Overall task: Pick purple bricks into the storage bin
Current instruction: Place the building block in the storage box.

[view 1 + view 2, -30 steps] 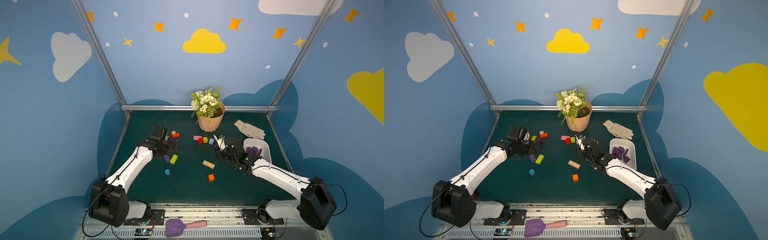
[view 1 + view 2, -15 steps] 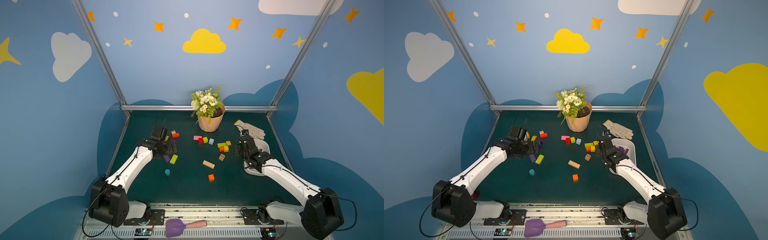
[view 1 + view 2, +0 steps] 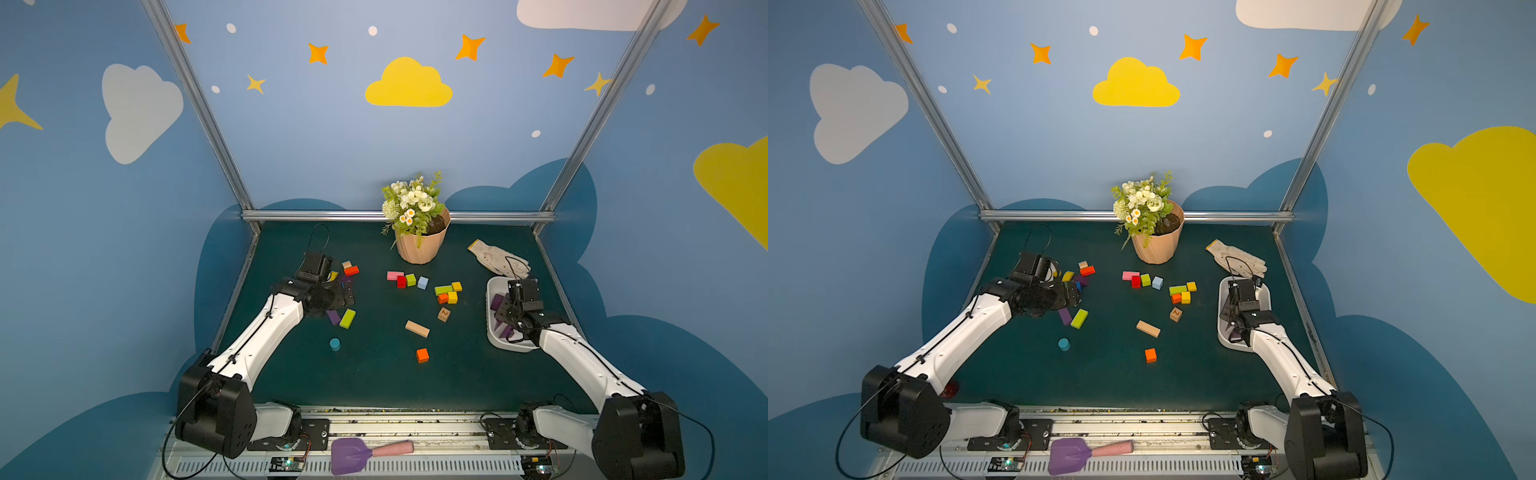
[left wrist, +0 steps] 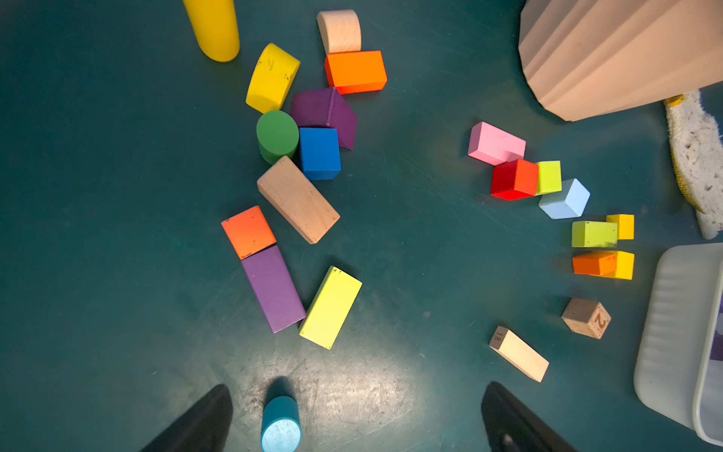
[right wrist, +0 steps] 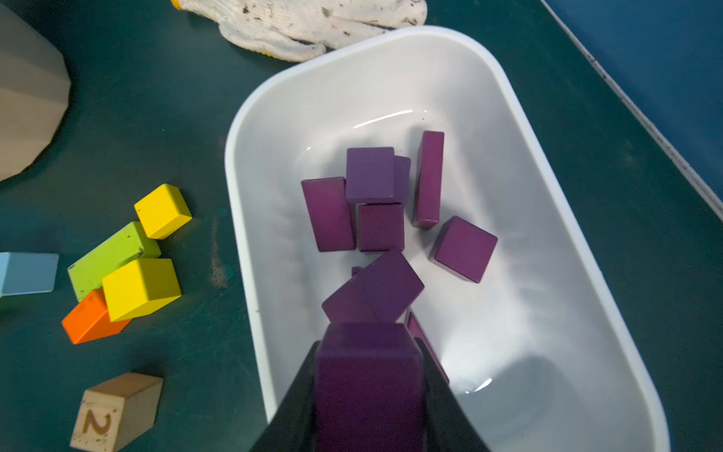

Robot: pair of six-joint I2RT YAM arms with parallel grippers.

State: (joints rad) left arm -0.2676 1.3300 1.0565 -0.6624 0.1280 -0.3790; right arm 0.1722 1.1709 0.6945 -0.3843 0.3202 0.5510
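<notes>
My right gripper (image 5: pixel 367 348) is shut on a purple brick (image 5: pixel 367 391) and hangs over the near end of the white storage bin (image 5: pixel 547 219). Several purple bricks (image 5: pixel 369 174) lie inside the bin. At the left of the table a purple oblong brick (image 4: pixel 272 289) lies flat between an orange cube and a yellow-green oblong. Another purple brick (image 4: pixel 324 113) is wedged among blue, green and yellow blocks. My left gripper (image 4: pixel 358 395) is open above the mat near this cluster, holding nothing. In both top views the bin (image 3: pixel 492 332) stands at the right.
A teal cylinder (image 4: pixel 280 424) stands close to one left finger. Mixed coloured blocks (image 3: pixel 446 293) are scattered mid-table. A peach flowerpot (image 3: pixel 419 245) and a white glove (image 3: pixel 498 257) are at the back. A purple spade (image 3: pixel 353 455) lies on the front rail.
My right arm has swung from the middle of the table rightward to above the bin, carrying the purple brick. The left arm has hardly moved.
</notes>
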